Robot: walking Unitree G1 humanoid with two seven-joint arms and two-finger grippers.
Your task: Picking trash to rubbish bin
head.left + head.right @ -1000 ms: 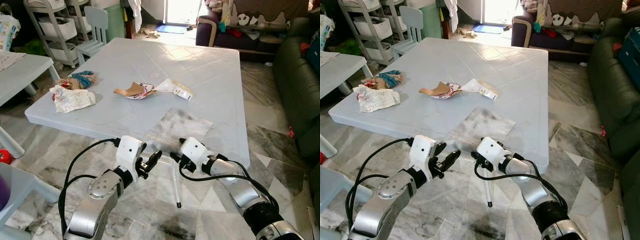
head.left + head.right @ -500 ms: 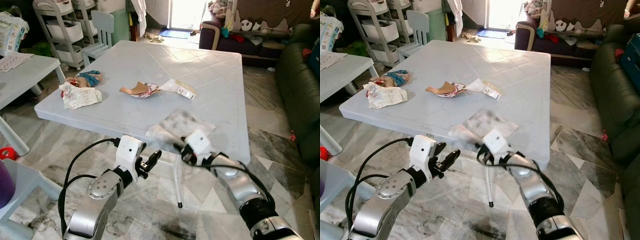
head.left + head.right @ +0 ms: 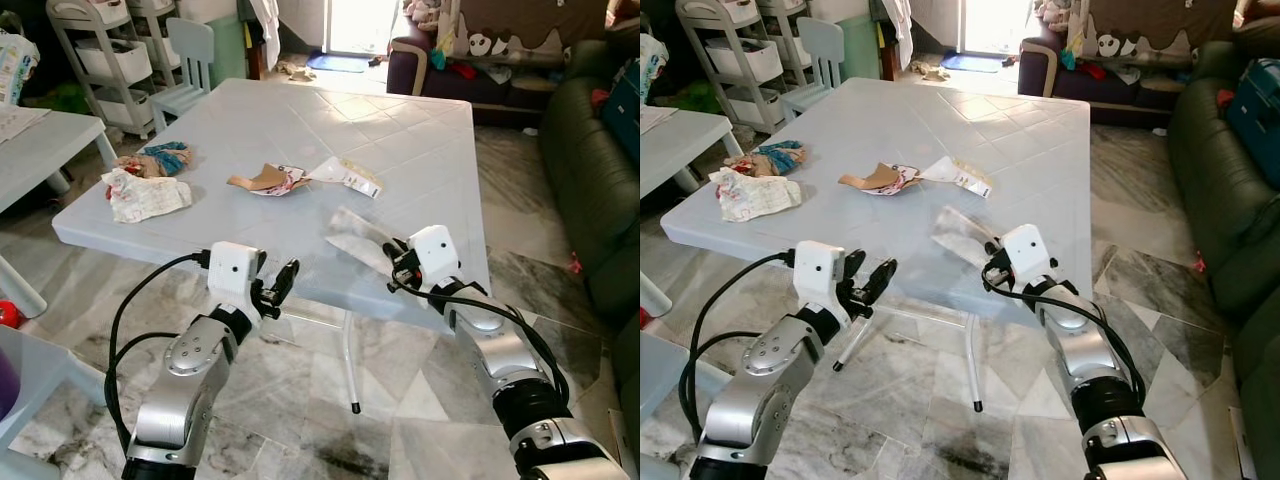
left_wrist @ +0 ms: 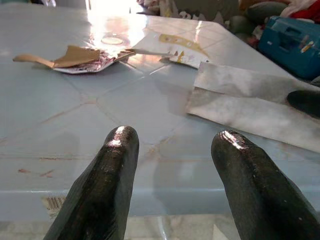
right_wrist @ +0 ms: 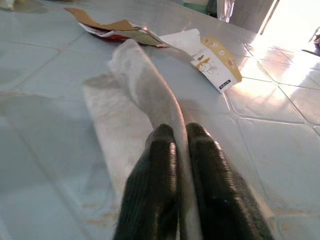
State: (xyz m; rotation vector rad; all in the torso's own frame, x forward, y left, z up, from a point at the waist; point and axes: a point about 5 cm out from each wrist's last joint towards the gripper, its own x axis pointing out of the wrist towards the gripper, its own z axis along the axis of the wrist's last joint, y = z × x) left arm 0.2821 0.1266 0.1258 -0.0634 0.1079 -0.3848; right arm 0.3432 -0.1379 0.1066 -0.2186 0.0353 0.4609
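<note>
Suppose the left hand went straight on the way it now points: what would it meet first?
Likely the table edge, since the open left hand sits low before it. Slightly higher, it would probably reach the whitish wipe pinched by the right hand.

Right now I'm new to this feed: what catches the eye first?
The right gripper pinches a whitish wipe at the near edge of the pale table. Further back lie torn wrappers and crumpled paper; the left gripper waits open.

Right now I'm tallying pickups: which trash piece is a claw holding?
The whitish wipe, pinched in the right claw; the other scraps lie untouched farther up the table.
</note>
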